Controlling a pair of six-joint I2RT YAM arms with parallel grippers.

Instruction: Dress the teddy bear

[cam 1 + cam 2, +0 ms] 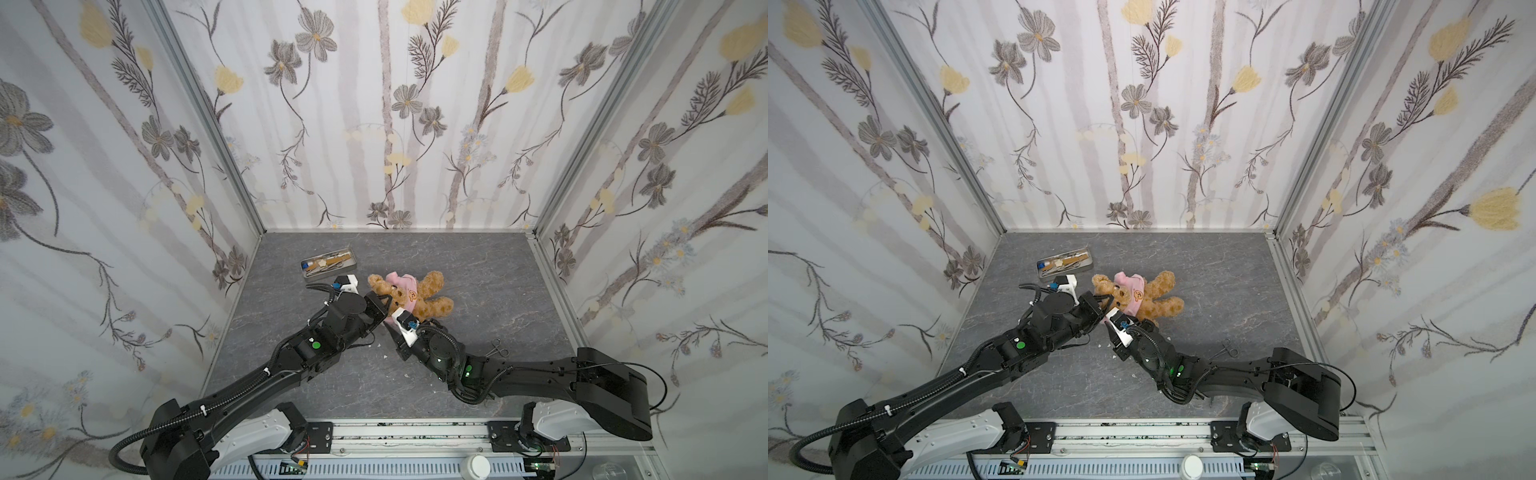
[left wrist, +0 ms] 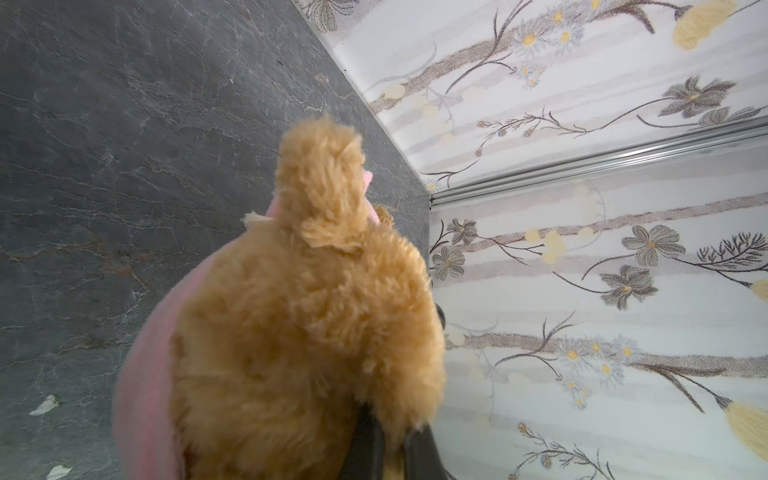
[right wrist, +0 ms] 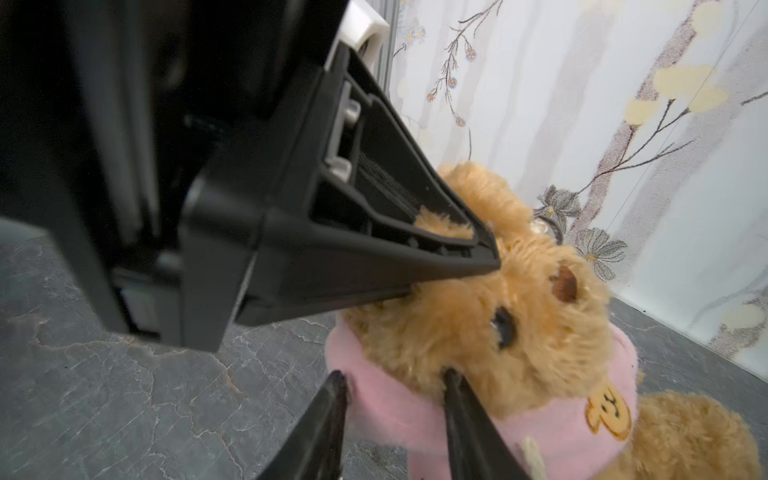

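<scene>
Left fingers [image 2: 365, 444] clench head fur of the teddy bear [image 1: 434, 305], held up mid-frame above the table [image 1: 478, 270]; right fingers [image 3: 469, 419] straddle its pink shirt [image 3: 386, 399] collar, and I cannot tell if they bite. Soft, light plush: I'd grip the fabric hem.

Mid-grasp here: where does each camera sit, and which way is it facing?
Top views: high above the near edge, looking down on table, left arm, right arm and teddy bear.
Left wrist: behind the left pincer, facing the bear's fur and a wall corner; its fingertips show.
Right wrist: behind the right pincer, facing the bear's face and pink shirt; left pincer shows too.
Shared: all four show bear and shirt.
</scene>
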